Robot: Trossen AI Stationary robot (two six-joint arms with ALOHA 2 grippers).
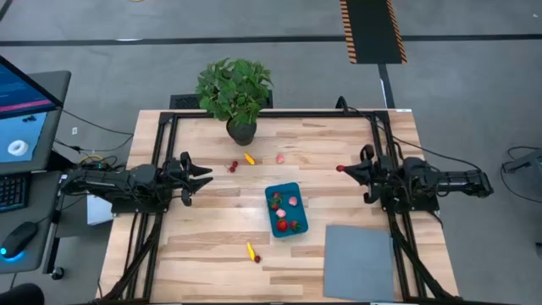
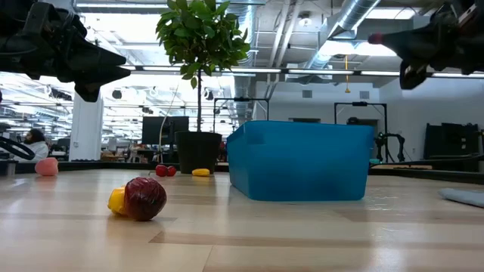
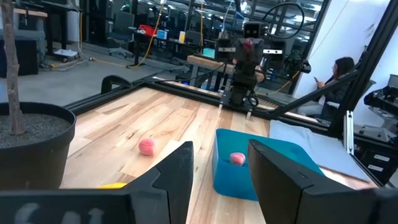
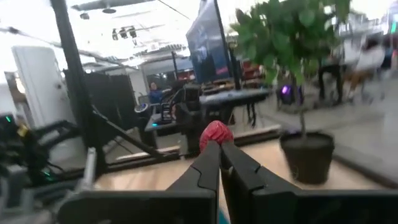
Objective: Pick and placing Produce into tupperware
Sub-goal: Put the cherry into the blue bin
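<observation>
Right gripper (image 1: 342,169) well right of the blue tupperware (image 1: 285,209), jaws shut, a red produce piece (image 4: 216,132) stuck to a fingertip above the bench (image 1: 212,246), left gripper (image 1: 206,176) left of the tupperware, jaws apart, empty, several pieces inside the tupperware

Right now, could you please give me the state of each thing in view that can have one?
Left pincer: open, empty, raised above the table's left side.
Right pincer: shut, with a small red produce piece stuck to a fingertip, held aloft.
Shallow teal-blue rectangular plastic tub: upright, lidless, holding several red and pink pieces.
Leafy green potted plant: upright.
Flat grey rectangular mat: lying flat, bare.
</observation>
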